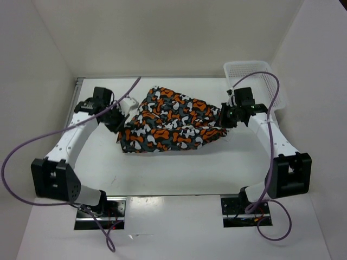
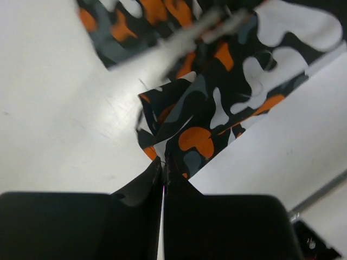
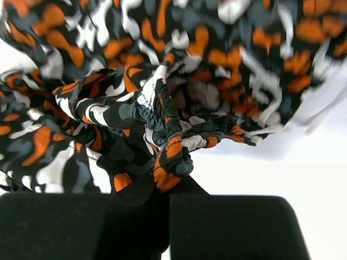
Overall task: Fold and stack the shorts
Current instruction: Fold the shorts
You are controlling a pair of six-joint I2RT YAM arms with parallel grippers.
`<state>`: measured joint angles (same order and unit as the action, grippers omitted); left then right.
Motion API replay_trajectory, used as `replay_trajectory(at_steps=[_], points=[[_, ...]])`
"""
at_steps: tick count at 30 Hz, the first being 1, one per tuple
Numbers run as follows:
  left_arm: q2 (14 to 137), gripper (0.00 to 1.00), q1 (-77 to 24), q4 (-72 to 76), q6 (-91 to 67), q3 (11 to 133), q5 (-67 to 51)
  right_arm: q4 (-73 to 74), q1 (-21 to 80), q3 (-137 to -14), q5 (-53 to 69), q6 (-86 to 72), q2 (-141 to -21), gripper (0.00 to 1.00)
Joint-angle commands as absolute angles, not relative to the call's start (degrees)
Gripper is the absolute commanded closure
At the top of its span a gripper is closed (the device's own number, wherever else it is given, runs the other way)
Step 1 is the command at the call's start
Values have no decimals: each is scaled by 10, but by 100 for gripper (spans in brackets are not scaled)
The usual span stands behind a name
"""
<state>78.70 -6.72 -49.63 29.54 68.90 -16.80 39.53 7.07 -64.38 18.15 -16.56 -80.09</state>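
Note:
The shorts, printed in orange, white, black and grey-teal, hang stretched between my two grippers above the middle of the white table. My left gripper is shut on the left edge of the shorts; in the left wrist view the cloth comes out from between the closed black fingertips. My right gripper is shut on the right edge; in the right wrist view the bunched gathered waistband sits pinched in my gripper.
A white plastic lattice basket stands at the back right corner, just behind the right arm. White walls enclose the table on the left, back and right. Purple cables loop over both arms.

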Motion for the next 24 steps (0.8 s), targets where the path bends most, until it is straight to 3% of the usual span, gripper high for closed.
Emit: replay_trajectory(at_steps=[1,7,16,24], points=[[887,100,-60,-445,234,814,-157,377,64,-739,179,-153,-846,100],[1096,100,-74,-439,192,1095,-157,371,54,-770,179,-174,-923,100],[1258,100,-105,-407,210,1298,-136,394,19,-716,192,-167,-901,100],[1419,100,-116,-412,149,1540,-120,364,-5,-670,400,-216,-873,97]])
